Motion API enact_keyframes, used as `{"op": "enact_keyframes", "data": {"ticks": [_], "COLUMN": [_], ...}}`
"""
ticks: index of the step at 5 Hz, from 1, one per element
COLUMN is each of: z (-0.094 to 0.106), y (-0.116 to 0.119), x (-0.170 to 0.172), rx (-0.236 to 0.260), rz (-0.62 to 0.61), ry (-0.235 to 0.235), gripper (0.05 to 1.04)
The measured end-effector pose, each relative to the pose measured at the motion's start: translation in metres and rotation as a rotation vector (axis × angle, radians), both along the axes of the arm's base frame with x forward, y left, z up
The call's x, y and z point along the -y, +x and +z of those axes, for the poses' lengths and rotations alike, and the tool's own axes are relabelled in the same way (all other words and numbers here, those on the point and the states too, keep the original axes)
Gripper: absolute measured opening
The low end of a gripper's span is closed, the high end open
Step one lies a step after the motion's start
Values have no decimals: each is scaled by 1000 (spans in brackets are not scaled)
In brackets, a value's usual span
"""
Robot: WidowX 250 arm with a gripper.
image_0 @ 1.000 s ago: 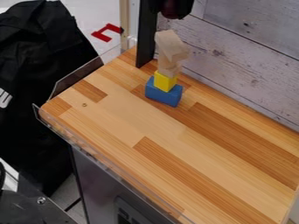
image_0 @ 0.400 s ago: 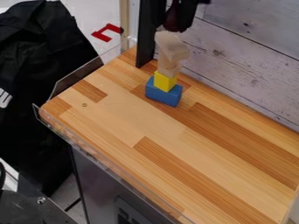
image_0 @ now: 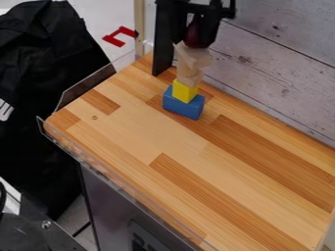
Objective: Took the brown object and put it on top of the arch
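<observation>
My jaws are drawn in on the brown object (image_0: 192, 37), a dark, reddish piece held between them, with one black finger on either side and only the narrow gap that it fills. My gripper (image_0: 195, 43) hangs down from the top edge, right over the tower, with the brown object at the tower's top. Whether it touches the upper wooden piece (image_0: 195, 57) below, I cannot tell from this slant.

That upper wooden piece is pale and sits askew on a lower wooden piece (image_0: 188, 77), also pale. Under them comes the yellow block (image_0: 184, 91), and the blue block (image_0: 183, 106) carries the whole stack, standing on the wooden tabletop (image_0: 196, 152) towards its far corner.

Behind me and just beside the tower rises a black post (image_0: 162, 49), with the grey plank wall (image_0: 281, 68) running along the table's back edge. A clear guard (image_0: 83, 88) lines the short edge. Farther out, past the table, lie black fabric (image_0: 46, 73) and a red bracket-shaped thing (image_0: 112, 38).
</observation>
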State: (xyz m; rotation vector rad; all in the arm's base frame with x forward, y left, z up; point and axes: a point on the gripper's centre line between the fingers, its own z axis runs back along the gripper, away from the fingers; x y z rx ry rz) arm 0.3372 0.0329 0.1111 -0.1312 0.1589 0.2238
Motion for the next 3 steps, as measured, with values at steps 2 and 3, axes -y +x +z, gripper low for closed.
{"op": "enact_keyframes", "data": {"ticks": [2, 3], "z": [-3, -4], "y": [0, 2], "x": [-2, -4], "rx": [-9, 4], "rz": [6, 21], "ry": [-1, 12], "gripper": [647, 937]}}
